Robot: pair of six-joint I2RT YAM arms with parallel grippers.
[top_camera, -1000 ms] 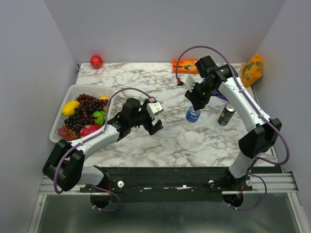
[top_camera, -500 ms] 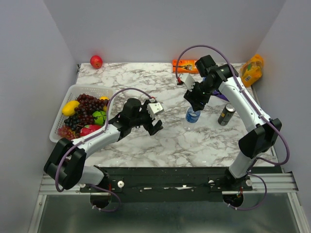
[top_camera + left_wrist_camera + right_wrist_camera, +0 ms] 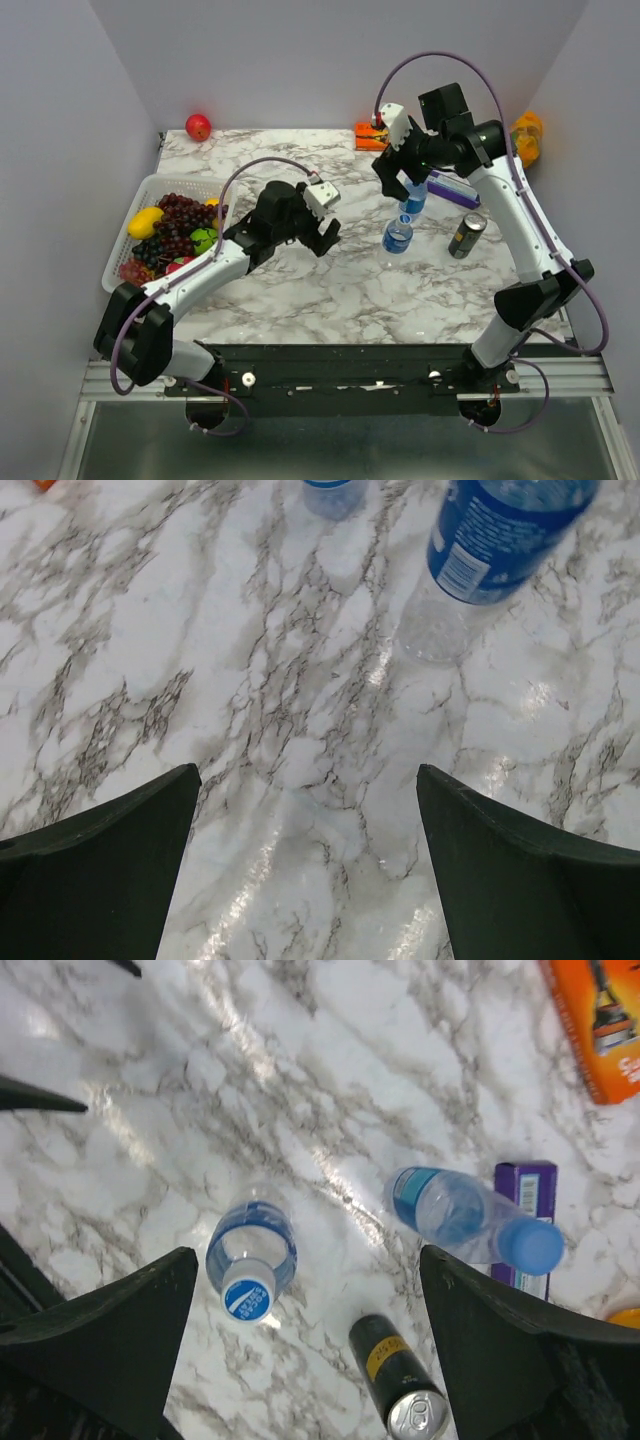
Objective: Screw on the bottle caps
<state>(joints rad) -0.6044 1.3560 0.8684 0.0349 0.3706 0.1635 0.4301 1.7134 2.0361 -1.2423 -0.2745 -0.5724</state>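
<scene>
Two clear bottles with blue labels stand on the marble right of centre. The near bottle [image 3: 397, 236] [image 3: 251, 1248] carries a blue-and-white cap [image 3: 248, 1298]. The far bottle [image 3: 412, 199] [image 3: 446, 1208] carries a plain blue cap [image 3: 531, 1246]. My right gripper [image 3: 390, 182] [image 3: 307, 1260] hovers open above and to the left of them, holding nothing. My left gripper [image 3: 325, 238] [image 3: 308, 772] is open and empty over bare marble at mid-table. The left wrist view shows the near bottle [image 3: 487, 535] ahead to the right and the far bottle's base [image 3: 331, 494] at the top edge.
A dark drink can [image 3: 466, 235] [image 3: 398, 1388] stands right of the bottles, with a purple box [image 3: 455, 190] [image 3: 525, 1192] behind them. An orange box [image 3: 368, 135] and an orange bag [image 3: 524, 139] sit at the back. A fruit basket [image 3: 143, 189] is at left, an apple [image 3: 198, 126] in the back-left corner.
My right gripper has opened off the near bottle, then risen and pulled back, uncovering the far bottle. My left gripper has shifted slightly forward and up.
</scene>
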